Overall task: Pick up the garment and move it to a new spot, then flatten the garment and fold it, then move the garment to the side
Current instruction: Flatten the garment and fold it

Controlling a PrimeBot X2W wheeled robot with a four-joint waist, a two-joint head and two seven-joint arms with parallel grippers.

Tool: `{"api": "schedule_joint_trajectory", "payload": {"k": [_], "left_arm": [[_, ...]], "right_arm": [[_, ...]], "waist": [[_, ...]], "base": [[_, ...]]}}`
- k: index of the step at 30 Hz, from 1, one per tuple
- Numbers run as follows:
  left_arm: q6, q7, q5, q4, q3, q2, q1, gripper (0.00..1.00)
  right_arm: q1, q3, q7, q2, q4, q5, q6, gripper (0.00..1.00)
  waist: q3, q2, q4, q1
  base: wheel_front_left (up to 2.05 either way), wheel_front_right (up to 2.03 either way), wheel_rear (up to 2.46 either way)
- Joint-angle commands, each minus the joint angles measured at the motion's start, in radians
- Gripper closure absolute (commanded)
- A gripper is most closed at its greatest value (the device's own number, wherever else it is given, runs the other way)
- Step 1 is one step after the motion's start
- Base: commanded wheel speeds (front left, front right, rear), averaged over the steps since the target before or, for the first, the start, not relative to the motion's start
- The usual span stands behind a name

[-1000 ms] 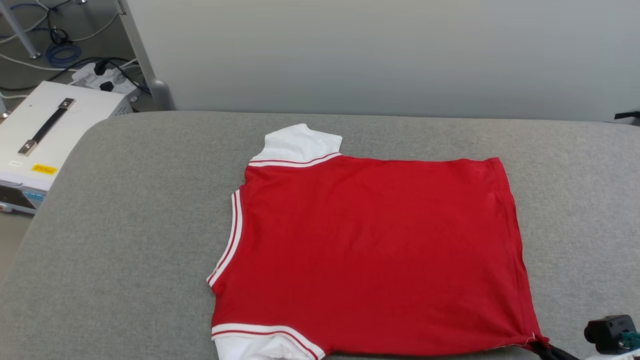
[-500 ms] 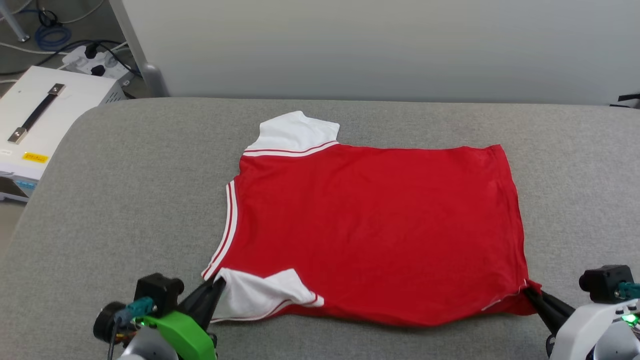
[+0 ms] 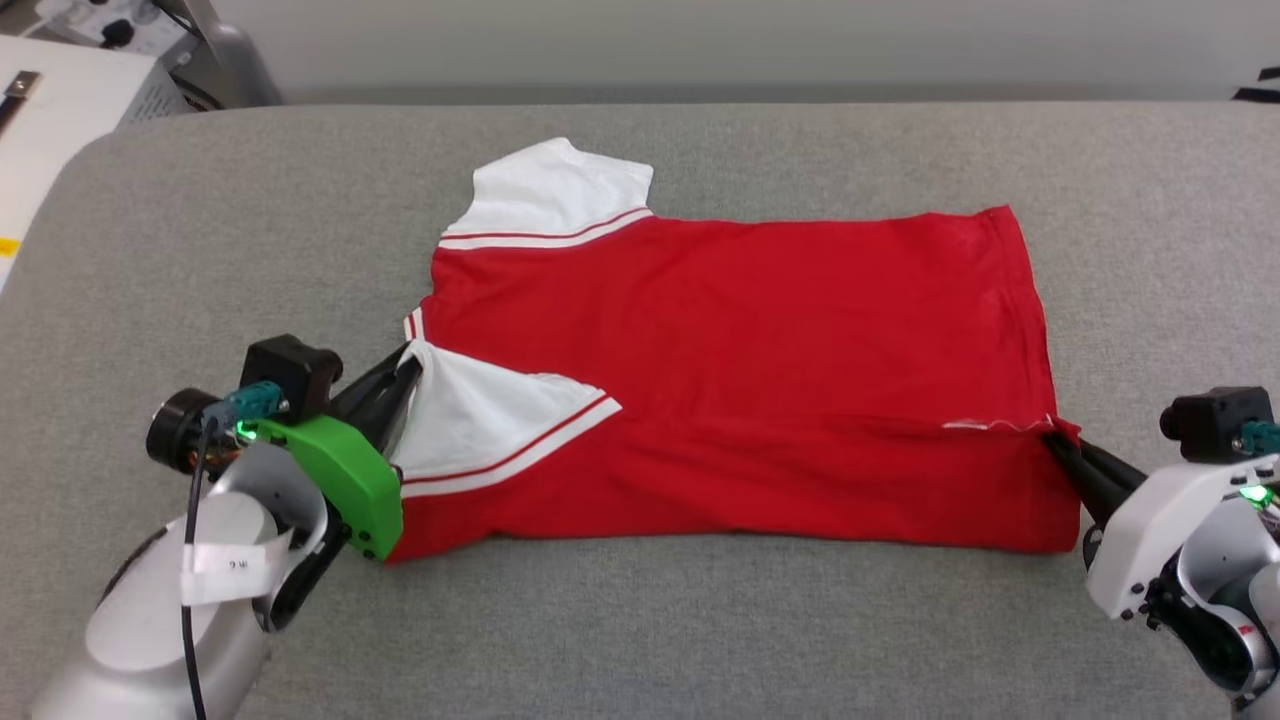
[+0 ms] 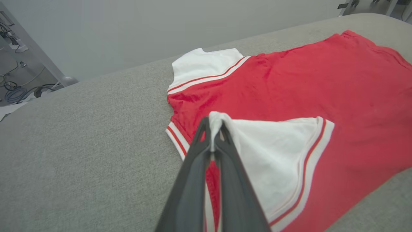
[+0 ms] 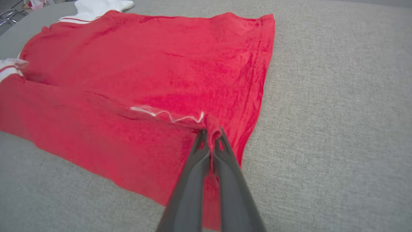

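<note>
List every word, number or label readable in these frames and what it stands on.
White paper tag on the left arm's pale forearm: small dark marks, too blurred to read.
Yellow sticker on the white box at the left edge: cut off, unreadable.
Red short-sleeved jersey T-shirt: no lettering on the side facing up.

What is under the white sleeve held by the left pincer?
The white sleeve, pinched by the shut left pincer, lies on the red garment; red cloth shows around it. What lies directly beneath is covered.
</note>
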Motion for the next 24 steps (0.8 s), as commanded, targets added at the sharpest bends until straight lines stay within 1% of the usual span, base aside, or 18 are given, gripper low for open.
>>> {"api": "schedule_joint_trajectory", "payload": {"k": [1, 7, 10, 15, 16, 17, 18, 19, 20, 21, 24], "left_arm": [[-0.003, -0.012, -0.018, 0.03, -0.016, 0.011, -0.045, 1.0], [-0.003, -0.043, -0.059, 0.143, -0.103, 0.012, -0.155, 1.0], [-0.003, -0.06, -0.078, 0.195, -0.145, -0.001, -0.186, 1.0], [-0.003, -0.086, -0.11, 0.275, -0.218, -0.02, -0.208, 1.0], [-0.003, -0.106, -0.13, 0.314, -0.259, -0.034, -0.219, 1.0], [-0.003, -0.111, -0.139, 0.325, -0.265, -0.038, -0.222, 1.0], [-0.003, -0.117, -0.15, 0.338, -0.274, -0.043, -0.225, 0.53], [-0.003, -0.121, -0.152, 0.347, -0.283, -0.044, -0.229, 0.0], [-0.003, -0.128, -0.155, 0.357, -0.29, -0.045, -0.234, 0.0], [-0.003, -0.133, -0.16, 0.362, -0.294, -0.045, -0.239, 0.0], [-0.003, -0.145, -0.172, 0.366, -0.308, -0.033, -0.255, 0.0]], "right_arm": [[-0.037, 0.008, 0.003, 0.002, 0.02, 0.003, -0.001, 1.0], [-0.135, 0.041, -0.014, 0.003, 0.097, 0.003, -0.001, 1.0], [-0.171, 0.059, -0.028, 0.006, 0.141, 0.001, -0.001, 1.0], [-0.206, 0.1, -0.045, 0.016, 0.213, 0.001, -0.001, 1.0], [-0.216, 0.123, -0.063, 0.022, 0.25, 0.003, -0.001, 1.0], [-0.218, 0.128, -0.069, 0.024, 0.258, 0.007, -0.001, 1.0], [-0.219, 0.132, -0.077, 0.026, 0.266, 0.011, -0.001, 0.93], [-0.22, 0.136, -0.083, 0.026, 0.27, 0.013, -0.001, 0.62], [-0.217, 0.137, -0.092, 0.024, 0.272, 0.017, -0.001, 0.09], [-0.215, 0.136, -0.1, 0.022, 0.271, 0.019, -0.001, 0.0], [-0.199, 0.124, -0.131, 0.01, 0.255, 0.03, -0.001, 0.0]], "waist": [[0.064, 0.0, -0.024, -0.0001], [0.126, 0.0, -0.028, -0.0001], [0.144, 0.0, -0.027, -0.0001], [0.15, 0.0, -0.026, -0.0001], [0.141, 0.0, -0.019, -0.0001], [0.137, 0.0, -0.017, -0.0001], [0.129, 0.0, -0.014, -0.0001], [0.122, 0.0, -0.011, -0.0001], [0.112, 0.0, -0.006, -0.0001], [0.103, 0.0, -0.002, -0.0001], [0.07, 0.0, 0.012, -0.0001]], "base": [[0.0, 0.0, 0.0], [0.0, 0.0, 0.0], [0.0, 0.0, 0.0], [0.0, 0.0, 0.0], [0.0, 0.0, 0.0], [0.0, 0.0, 0.0], [0.0, 0.0, 0.0], [0.0, 0.0, 0.0], [0.0, 0.0, 0.0], [0.0, 0.0, 0.0], [0.0, 0.0, 0.0]]}}
